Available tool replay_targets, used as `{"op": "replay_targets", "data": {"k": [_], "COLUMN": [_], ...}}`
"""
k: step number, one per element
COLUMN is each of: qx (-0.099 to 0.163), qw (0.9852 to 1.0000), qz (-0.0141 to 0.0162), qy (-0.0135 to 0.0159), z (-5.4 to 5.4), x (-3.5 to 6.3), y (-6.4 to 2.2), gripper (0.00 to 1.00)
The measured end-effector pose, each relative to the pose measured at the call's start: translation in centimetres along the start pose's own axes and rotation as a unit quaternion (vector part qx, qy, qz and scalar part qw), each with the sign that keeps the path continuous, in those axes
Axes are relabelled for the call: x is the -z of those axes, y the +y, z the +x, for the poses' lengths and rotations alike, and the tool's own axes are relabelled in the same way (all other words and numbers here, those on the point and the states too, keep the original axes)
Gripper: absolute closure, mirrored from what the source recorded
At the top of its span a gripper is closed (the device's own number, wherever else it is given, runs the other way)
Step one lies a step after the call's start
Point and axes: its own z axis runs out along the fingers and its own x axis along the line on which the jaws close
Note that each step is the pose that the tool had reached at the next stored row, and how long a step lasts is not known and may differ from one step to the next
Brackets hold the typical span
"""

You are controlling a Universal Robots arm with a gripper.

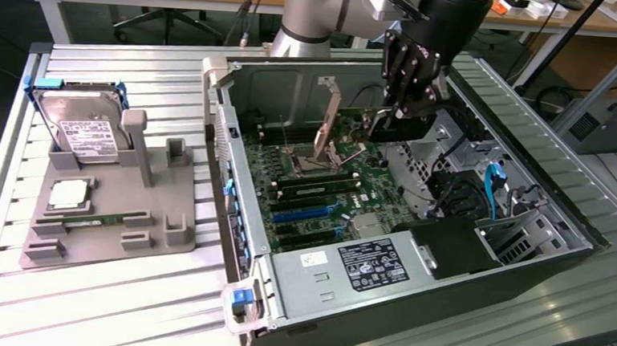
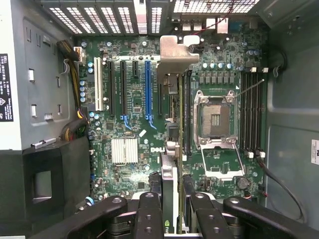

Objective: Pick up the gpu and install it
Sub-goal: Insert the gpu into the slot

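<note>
Wrist view: my claw (image 2: 173,217) is clamped on the gpu (image 2: 169,172), one finger per face, so the card hangs edge-down above the motherboard (image 2: 124,124). Its silver bracket (image 2: 175,52) faces the motherboard's rear edge, which I judge suits seating the card.

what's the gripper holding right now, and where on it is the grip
The gpu, a thin flat dark expansion card with a silver end bracket. The gripper clamps its upper edge at the end away from that bracket, above the green motherboard.
</note>
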Motion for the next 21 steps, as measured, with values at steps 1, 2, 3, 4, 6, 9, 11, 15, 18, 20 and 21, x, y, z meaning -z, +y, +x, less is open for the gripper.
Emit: {"op": "replay_targets", "data": {"k": [1, 2, 3, 4, 6, 9, 11, 15, 18, 20, 21], "qx": [0.000, 0.000, 0.001, 0.001, 0.001, 0.002, 0.002, 0.003, 0.003, 0.003, 0.003], "qw": [1.0000, 1.0000, 1.0000, 1.0000, 1.0000, 1.0000, 1.0000, 1.0000, 1.0000, 1.0000, 1.0000], "qz": [0.0000, 0.0000, 0.0000, -0.0001, 0.0000, -0.0001, -0.0001, -0.0001, -0.0001, -0.0001, -0.0001], "qy": [0.0000, 0.0000, 0.0000, 0.0000, 0.0000, 0.0000, 0.0000, 0.0000, 0.0000, 0.0000, 0.0000], "z": [0.0, 0.1, 0.2, 0.2, 0.3, 0.5, 0.6, 0.8, 0.8, 0.8, 0.8], "x": [-0.04, -0.18, -0.34, -0.47, -0.67, -1.11, -1.35, -1.76, -1.88, -1.96, -2.00], "y": [0.00, 0.00, 0.00, 0.00, 0.00, 0.00, 0.00, 0.00, 0.01, 0.01, 0.01], "gripper": [0.73, 0.73, 0.73, 0.73, 0.73, 0.73, 0.73, 0.73, 0.73, 0.73, 0.73]}}
